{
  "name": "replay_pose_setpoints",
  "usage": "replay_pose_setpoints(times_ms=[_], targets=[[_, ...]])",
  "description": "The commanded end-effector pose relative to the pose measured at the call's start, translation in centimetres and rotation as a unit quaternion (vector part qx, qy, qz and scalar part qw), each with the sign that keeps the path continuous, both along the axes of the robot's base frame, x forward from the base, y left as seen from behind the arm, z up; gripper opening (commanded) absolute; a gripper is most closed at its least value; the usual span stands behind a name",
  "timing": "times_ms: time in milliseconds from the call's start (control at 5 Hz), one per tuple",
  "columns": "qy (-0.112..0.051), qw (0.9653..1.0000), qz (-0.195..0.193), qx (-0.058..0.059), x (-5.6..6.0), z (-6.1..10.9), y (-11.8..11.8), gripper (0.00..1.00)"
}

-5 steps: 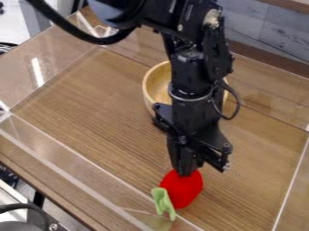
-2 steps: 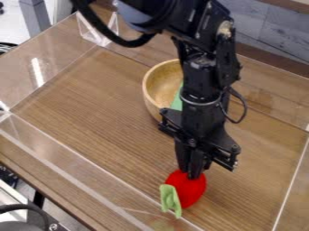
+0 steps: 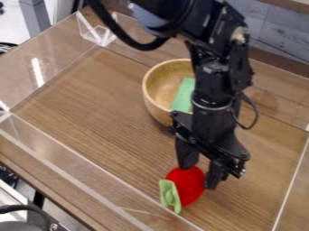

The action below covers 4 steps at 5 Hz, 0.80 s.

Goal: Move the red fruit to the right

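Matte red fruit [image 3: 185,184], wood-grain table [image 3: 97,108]

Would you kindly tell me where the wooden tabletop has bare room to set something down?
Bare wood spans the left of the tabletop, between the clear wall and the round wooden bowl. The near right is crowded: the black pincer stands over the matte red fruit.

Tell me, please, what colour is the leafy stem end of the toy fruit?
Light green, against the matte red fruit; the only camera view shows it at the fruit's lower left.

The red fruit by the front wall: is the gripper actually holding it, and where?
Nothing seems held. The gripper stands open, straddling the red fruit, which rests on the table.
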<state>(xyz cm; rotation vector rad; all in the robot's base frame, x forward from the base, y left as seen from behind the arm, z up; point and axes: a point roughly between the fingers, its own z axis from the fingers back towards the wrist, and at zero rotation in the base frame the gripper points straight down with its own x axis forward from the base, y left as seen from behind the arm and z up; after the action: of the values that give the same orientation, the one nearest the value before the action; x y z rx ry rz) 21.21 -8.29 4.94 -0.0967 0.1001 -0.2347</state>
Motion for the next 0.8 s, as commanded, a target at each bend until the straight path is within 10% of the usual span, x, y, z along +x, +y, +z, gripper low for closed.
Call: replay_pose_setpoints(times_ms=[0, 600], targets=[[-0.017, 0.9998, -0.013, -0.002, 0.8, 0.6, -0.7, 1.00], [-0.011, 0.9990, -0.044, 0.002, 1.1, 2.0, -0.6, 1.00]])
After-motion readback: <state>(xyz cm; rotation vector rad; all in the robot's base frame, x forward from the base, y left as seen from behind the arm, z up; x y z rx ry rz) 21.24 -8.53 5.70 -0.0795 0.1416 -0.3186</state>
